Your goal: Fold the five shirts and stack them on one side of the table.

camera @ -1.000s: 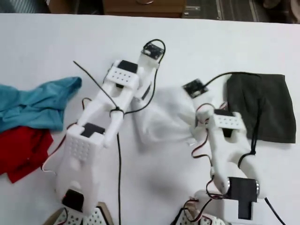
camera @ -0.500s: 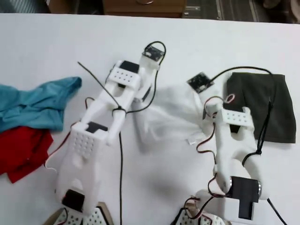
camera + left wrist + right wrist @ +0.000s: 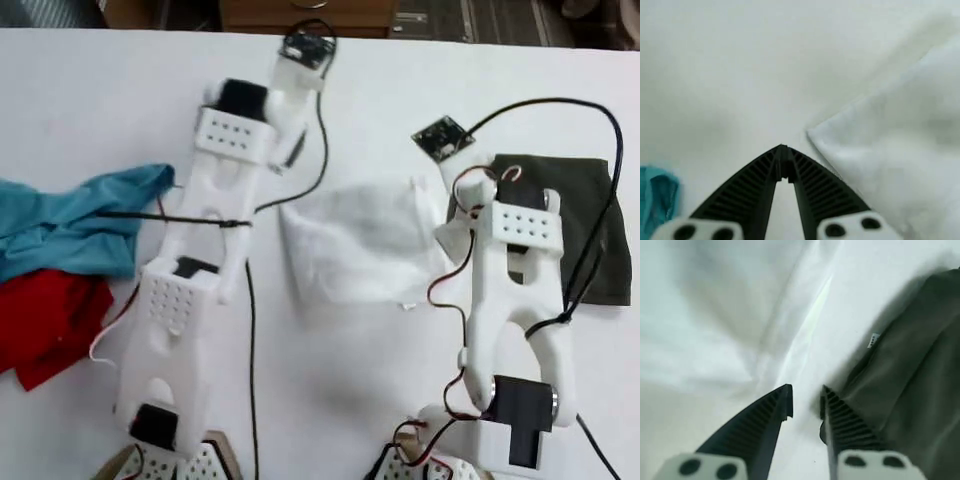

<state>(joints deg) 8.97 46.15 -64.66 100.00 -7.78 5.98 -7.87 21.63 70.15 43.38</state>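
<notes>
A folded white shirt (image 3: 360, 245) lies flat in the middle of the table (image 3: 100, 100). My left gripper (image 3: 293, 155) hangs shut and empty just beyond the shirt's far left corner; the left wrist view shows its tips (image 3: 783, 155) closed beside the white shirt (image 3: 900, 150). My right gripper (image 3: 452, 205) sits open by a narrow gap over the strip between the white shirt and a folded dark shirt (image 3: 570, 230). In the right wrist view the right gripper (image 3: 806, 402) holds nothing, with the white shirt (image 3: 715, 315) on one side and the dark shirt (image 3: 905, 365) on the other.
A crumpled teal shirt (image 3: 70, 225) and a red shirt (image 3: 45, 320) lie at the table's left edge; the teal shirt (image 3: 655, 200) also shows in the left wrist view. Black cables loop over both arms. Bare table stretches along the far side.
The left arm has swung toward the far side, off the white shirt. The right arm has shifted right toward the dark shirt. The white shirt now lies flatter and free.
</notes>
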